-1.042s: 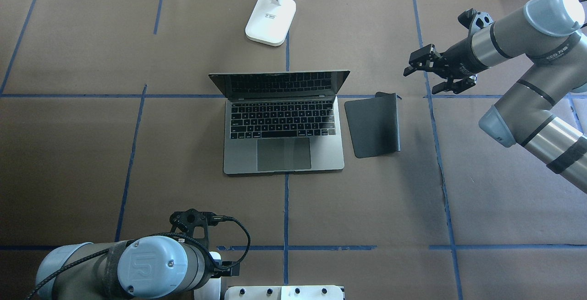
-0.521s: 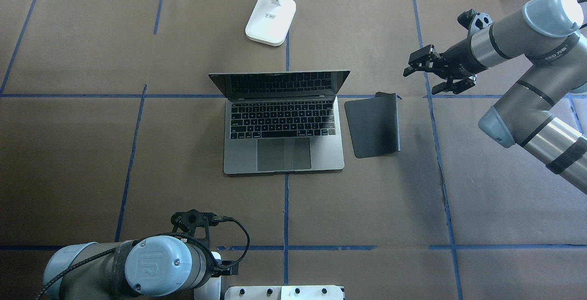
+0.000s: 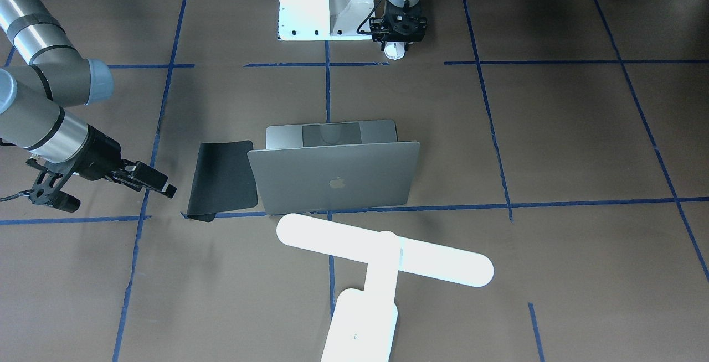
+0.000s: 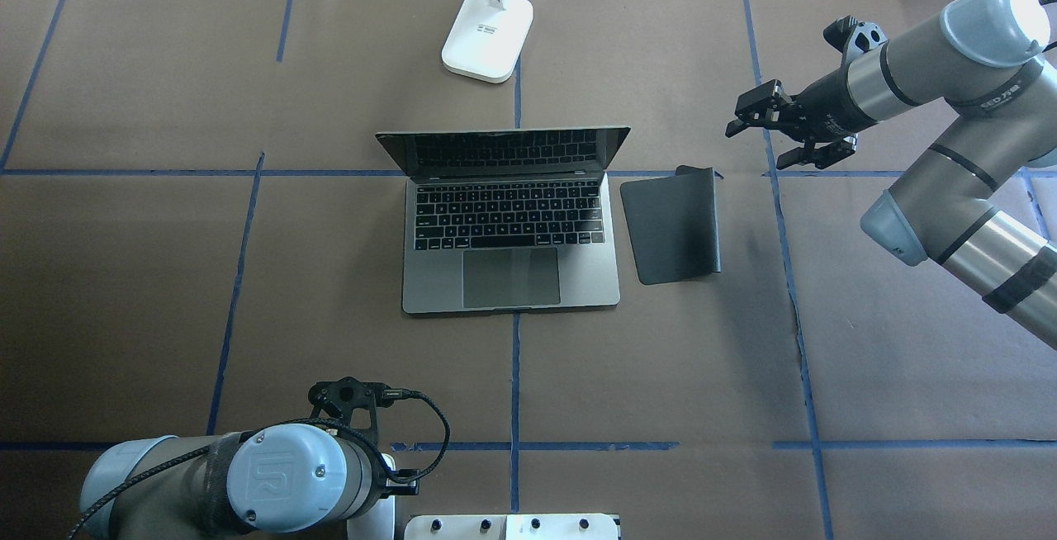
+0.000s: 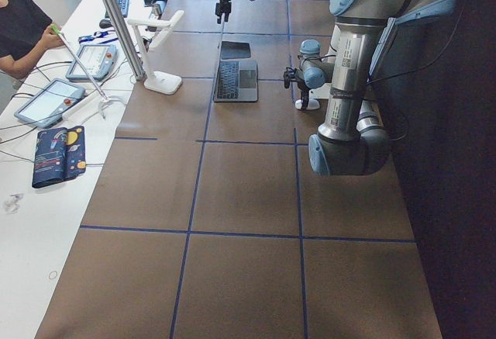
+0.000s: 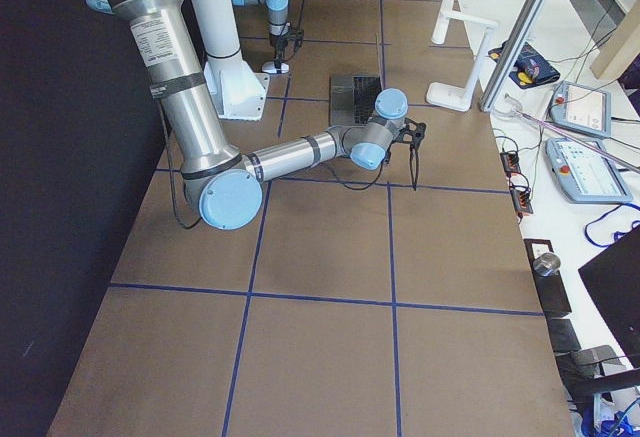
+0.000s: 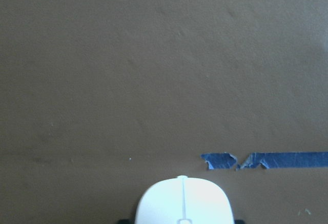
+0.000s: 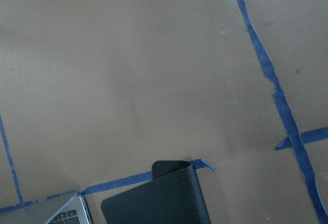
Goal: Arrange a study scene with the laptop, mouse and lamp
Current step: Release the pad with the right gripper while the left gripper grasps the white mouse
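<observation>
The laptop (image 4: pixel 510 276) stands open, grey-silver with dark keys and an apple logo on its lid. Just beyond the lid stands the lamp (image 3: pixel 388 256), bright white and T-shaped. A black mat (image 4: pixel 673 226) lies just beside the laptop on the robot's right. Beyond the mat hovers the right gripper (image 4: pixel 756 149), fingers spread and empty. Well back from the laptop, toward the robot, the left gripper (image 3: pixel 395 44) seems to be closing on the mouse (image 7: pixel 183 201), a white oval with a thin centre line; its fingers barely show.

The left arm (image 4: pixel 281 482) is folded in close to the robot's base, wrist pointing down. The left gripper (image 3: pixel 396 45) hangs low, closing on the mouse (image 7: pixel 183 201). The right arm (image 4: pixel 933 53) reaches forward and bends inward. The right gripper (image 4: pixel 756 146) is raised, pointing mostly down, fingers apart, holding nothing.
</observation>
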You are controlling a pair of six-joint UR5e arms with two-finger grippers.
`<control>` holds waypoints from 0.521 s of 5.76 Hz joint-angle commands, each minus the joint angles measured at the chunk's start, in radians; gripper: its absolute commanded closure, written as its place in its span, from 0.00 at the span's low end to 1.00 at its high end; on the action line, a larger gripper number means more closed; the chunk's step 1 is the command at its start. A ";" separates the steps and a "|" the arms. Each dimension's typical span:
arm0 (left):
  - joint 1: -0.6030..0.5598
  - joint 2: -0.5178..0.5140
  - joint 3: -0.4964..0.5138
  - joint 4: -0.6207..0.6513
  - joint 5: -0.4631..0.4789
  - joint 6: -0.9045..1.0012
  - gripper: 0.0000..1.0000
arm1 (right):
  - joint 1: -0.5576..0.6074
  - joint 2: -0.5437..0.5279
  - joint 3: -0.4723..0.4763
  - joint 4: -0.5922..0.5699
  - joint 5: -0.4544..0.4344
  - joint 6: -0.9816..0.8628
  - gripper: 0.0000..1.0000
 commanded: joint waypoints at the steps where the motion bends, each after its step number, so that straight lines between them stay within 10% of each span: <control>1: -0.014 -0.003 -0.017 0.003 0.001 0.002 0.96 | 0.001 0.003 0.007 0.000 0.008 0.000 0.00; 3: -0.068 -0.056 -0.019 0.012 0.003 0.014 0.97 | 0.009 0.000 0.024 0.000 0.011 0.000 0.00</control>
